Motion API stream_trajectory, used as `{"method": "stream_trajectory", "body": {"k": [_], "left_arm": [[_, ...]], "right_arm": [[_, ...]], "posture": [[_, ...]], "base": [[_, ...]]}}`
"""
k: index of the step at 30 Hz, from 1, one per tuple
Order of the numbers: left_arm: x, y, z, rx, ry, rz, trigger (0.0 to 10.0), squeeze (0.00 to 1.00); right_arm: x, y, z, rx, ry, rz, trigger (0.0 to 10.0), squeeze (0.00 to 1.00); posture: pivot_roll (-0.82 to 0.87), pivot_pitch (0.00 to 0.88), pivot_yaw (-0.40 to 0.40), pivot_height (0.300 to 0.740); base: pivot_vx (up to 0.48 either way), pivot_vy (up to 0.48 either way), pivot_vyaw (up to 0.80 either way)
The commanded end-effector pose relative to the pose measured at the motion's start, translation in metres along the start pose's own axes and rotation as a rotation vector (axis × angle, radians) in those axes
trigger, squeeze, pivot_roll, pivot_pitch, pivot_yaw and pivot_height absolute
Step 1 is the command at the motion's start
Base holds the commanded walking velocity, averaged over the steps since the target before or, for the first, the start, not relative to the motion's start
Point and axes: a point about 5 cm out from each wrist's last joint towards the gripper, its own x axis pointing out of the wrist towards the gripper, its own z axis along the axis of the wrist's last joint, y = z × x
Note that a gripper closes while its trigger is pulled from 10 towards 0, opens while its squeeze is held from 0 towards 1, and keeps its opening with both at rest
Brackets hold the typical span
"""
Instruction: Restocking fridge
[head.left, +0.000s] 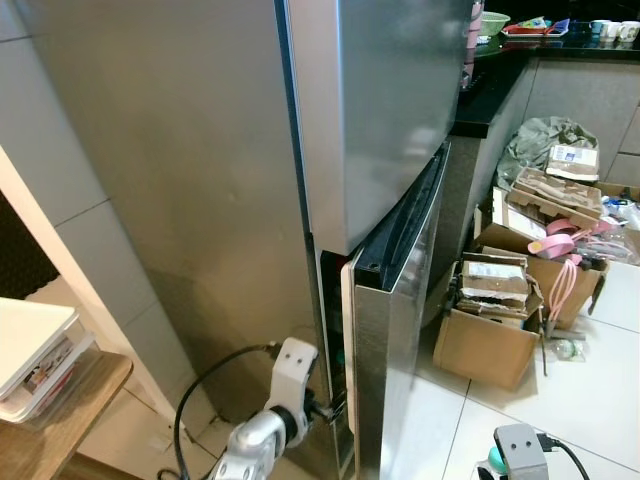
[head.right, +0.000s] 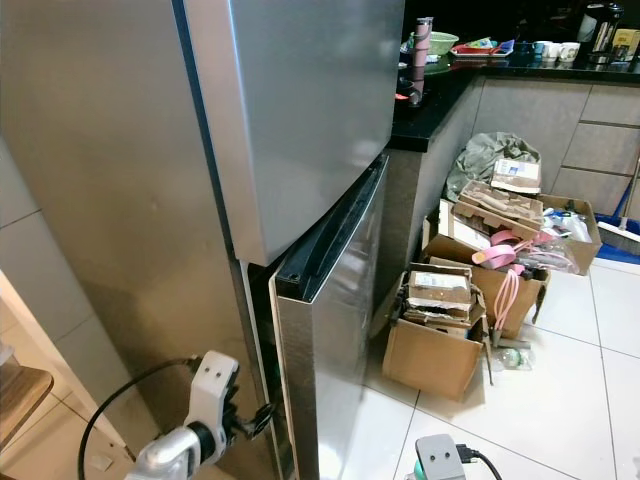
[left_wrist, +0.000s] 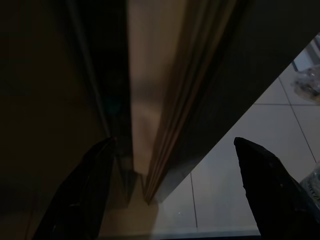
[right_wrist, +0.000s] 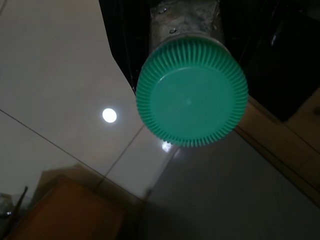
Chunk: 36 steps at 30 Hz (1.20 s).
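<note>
The steel fridge (head.left: 200, 200) stands with its upper door (head.left: 390, 100) closed and its lower door (head.left: 395, 320) ajar by a narrow gap. My left gripper (head.left: 325, 408) is low at that gap. In the left wrist view it is open, one black finger (left_wrist: 85, 190) toward the fridge interior and the other finger (left_wrist: 270, 185) outside the door edge (left_wrist: 165, 125). My right gripper (head.left: 505, 462) sits low at the bottom of the view, in front of the fridge. It holds a bottle by its body, and the ribbed green cap (right_wrist: 192, 92) faces the wrist camera.
Open cardboard boxes (head.left: 490, 330) with packets and pink items crowd the floor right of the fridge, under a black countertop (head.left: 500, 80). A wooden table (head.left: 60, 420) with a white box stands at my left. White tiles (head.left: 590, 400) lie ahead on the right.
</note>
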Motion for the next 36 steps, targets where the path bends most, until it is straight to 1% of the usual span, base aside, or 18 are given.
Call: {"method": "stream_trajectory", "body": {"k": [1,5,14,16,19,21,23,24,25,26,27,28,29,32,33,34,35,36], "left_arm": [[0.004,-0.003,0.001,0.015,0.003,-0.007,10.0,0.0],[0.01,0.001,0.011,0.068,0.003,0.006,10.0,0.0],[0.019,0.011,0.029,0.079,-0.008,0.068,10.0,0.0],[0.021,0.011,0.032,0.074,-0.013,0.067,10.0,0.0],[0.03,0.002,0.039,0.076,-0.026,0.042,10.0,0.0],[0.03,0.002,0.039,0.076,-0.026,0.042,10.0,0.0],[0.037,-0.01,0.045,0.078,-0.038,0.002,10.0,0.0],[0.037,-0.01,0.045,0.078,-0.038,0.002,10.0,0.0],[0.043,-0.022,0.051,0.077,-0.055,-0.045,10.0,0.0],[0.043,-0.022,0.051,0.077,-0.055,-0.045,10.0,0.0],[0.049,-0.035,0.056,0.08,-0.07,-0.099,10.0,0.0],[0.049,-0.035,0.056,0.08,-0.07,-0.099,10.0,0.0],[0.052,-0.044,0.059,0.083,-0.08,-0.134,10.0,0.0],[0.064,-0.084,0.073,0.091,-0.126,-0.275,10.0,0.0],[0.064,-0.084,0.073,0.091,-0.126,-0.275,10.0,0.0],[0.069,-0.108,0.082,0.088,-0.156,-0.366,10.0,0.0],[0.069,-0.108,0.082,0.088,-0.156,-0.366,10.0,0.0],[0.07,-0.115,0.085,0.087,-0.165,-0.399,10.0,0.0]], "right_arm": [[-0.001,0.0,-0.003,0.007,0.014,-0.008,10.0,0.0],[-0.002,0.001,-0.006,0.009,0.025,-0.011,10.0,0.0],[-0.003,0.002,-0.011,0.014,0.039,-0.021,10.0,0.0],[-0.004,0.001,-0.012,0.015,0.04,-0.023,10.0,0.0],[-0.004,0.0,-0.013,0.016,0.046,-0.027,10.0,0.0],[-0.004,0.0,-0.013,0.016,0.046,-0.027,10.0,0.0],[-0.005,-0.001,-0.013,0.018,0.048,-0.031,10.0,0.0],[-0.005,-0.001,-0.013,0.018,0.048,-0.031,10.0,0.0],[-0.005,-0.002,-0.014,0.017,0.05,-0.034,10.0,0.0],[-0.005,-0.002,-0.014,0.017,0.05,-0.034,10.0,0.0],[-0.006,-0.003,-0.015,0.015,0.052,-0.035,10.0,0.0],[-0.006,-0.003,-0.015,0.015,0.052,-0.035,10.0,0.0],[-0.006,-0.003,-0.015,0.015,0.053,-0.036,10.0,0.0],[-0.009,-0.003,-0.019,0.002,0.059,-0.028,10.0,0.0],[-0.009,-0.003,-0.019,0.002,0.059,-0.028,10.0,0.0],[-0.011,-0.002,-0.023,-0.007,0.072,-0.011,10.0,0.0],[-0.011,-0.002,-0.023,-0.007,0.072,-0.011,10.0,0.0],[-0.011,-0.002,-0.025,-0.01,0.079,-0.004,10.0,0.0]], "posture": [[-0.02,0.1,0.048,0.74],[-0.02,0.103,0.052,0.74],[-0.02,0.114,0.064,0.74],[-0.02,0.116,0.065,0.74],[-0.03,0.122,0.069,0.74],[-0.03,0.122,0.069,0.74],[-0.04,0.124,0.072,0.74],[-0.04,0.124,0.072,0.74],[-0.04,0.123,0.073,0.74],[-0.04,0.123,0.073,0.74],[-0.04,0.122,0.074,0.74],[-0.04,0.122,0.074,0.74],[-0.04,0.122,0.074,0.74],[-0.06,0.116,0.073,0.74],[-0.06,0.116,0.073,0.74],[-0.06,0.112,0.073,0.74],[-0.06,0.112,0.073,0.74],[-0.06,0.112,0.073,0.74]], "base": [[0.0,0.0,0.0],[0.0,0.0,0.0],[0.0,0.0,0.0],[0.0,0.0,0.0],[0.0,0.0,0.0],[0.0,0.0,0.0],[0.0,0.0,0.0],[0.0,0.0,0.0],[0.0,0.0,0.0],[0.0,0.0,0.0],[0.0,0.0,0.0],[0.0,0.0,0.0],[0.0,0.0,0.0],[0.0,0.0,0.0],[0.0,0.0,0.0],[0.0,0.0,0.0],[0.0,0.0,0.0],[0.0,0.0,0.0]]}}
